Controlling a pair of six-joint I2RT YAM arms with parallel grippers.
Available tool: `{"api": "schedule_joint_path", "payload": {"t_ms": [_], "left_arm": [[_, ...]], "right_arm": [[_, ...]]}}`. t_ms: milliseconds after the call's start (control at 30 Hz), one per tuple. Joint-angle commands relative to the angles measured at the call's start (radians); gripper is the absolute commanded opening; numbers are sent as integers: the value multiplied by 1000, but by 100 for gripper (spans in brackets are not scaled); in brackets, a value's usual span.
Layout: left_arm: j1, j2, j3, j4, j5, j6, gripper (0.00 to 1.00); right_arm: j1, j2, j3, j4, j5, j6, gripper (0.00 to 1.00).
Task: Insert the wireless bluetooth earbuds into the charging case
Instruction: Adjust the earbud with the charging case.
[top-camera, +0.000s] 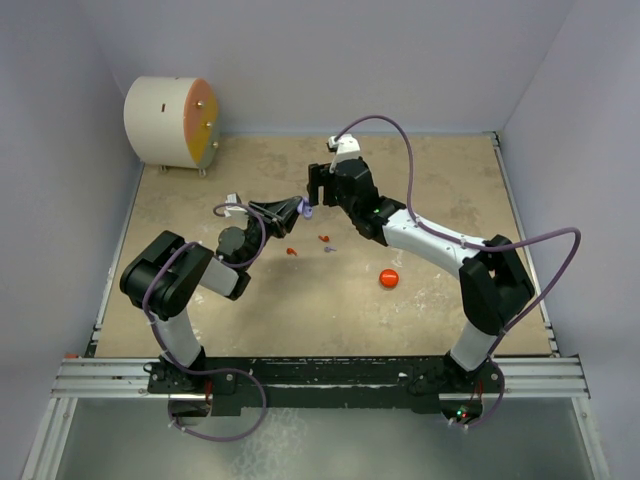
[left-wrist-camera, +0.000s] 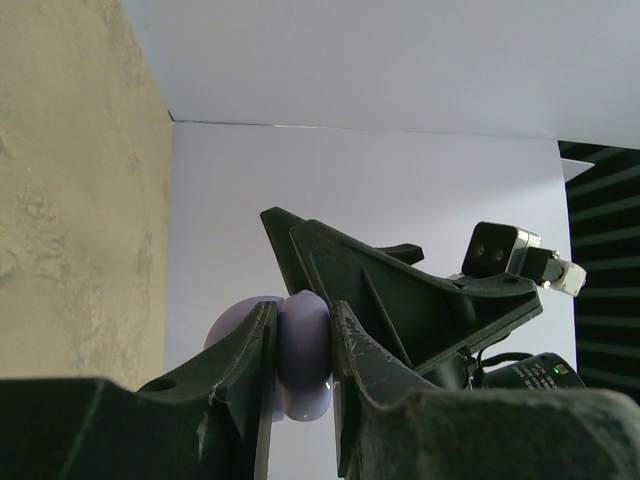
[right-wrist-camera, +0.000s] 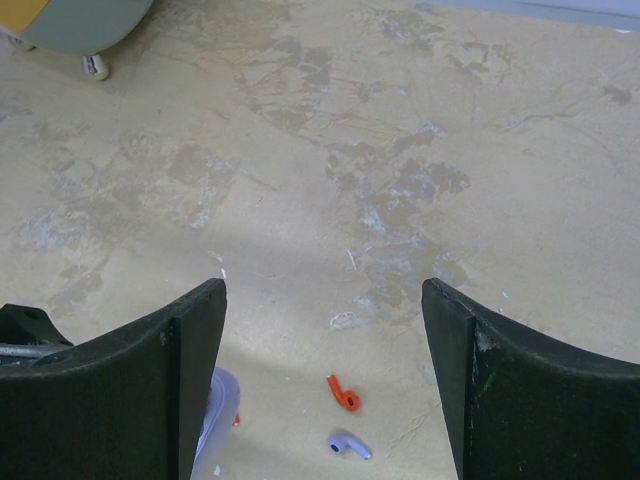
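Observation:
My left gripper (top-camera: 303, 208) (left-wrist-camera: 303, 318) is shut on the lavender charging case (top-camera: 308, 211) (left-wrist-camera: 305, 385) and holds it above the table. The case also shows at the lower left of the right wrist view (right-wrist-camera: 218, 415), partly behind a finger. My right gripper (top-camera: 316, 190) (right-wrist-camera: 322, 300) is open and empty, close beside the case. On the table below lie a red earbud (top-camera: 323, 238) (right-wrist-camera: 343, 393), a lavender earbud (top-camera: 329, 249) (right-wrist-camera: 348, 445) and a second red earbud (top-camera: 291, 251). I see no other lavender earbud.
A red round case (top-camera: 389, 278) lies on the table to the right of the earbuds. A white cylinder with an orange end (top-camera: 170, 122) stands at the back left corner. Walls close the table on three sides.

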Motion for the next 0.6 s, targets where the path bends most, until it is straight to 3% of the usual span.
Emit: {"api": "schedule_joint_path", "payload": {"t_ms": [0,567], "left_arm": [[0,-19,33,29,9,26,0],[-1,-21,43,16,9,32,0]], "right_arm": [[1,-25,13,32,-22,-26,80],[18,-68,-49,52,-40,-32,80]]}}
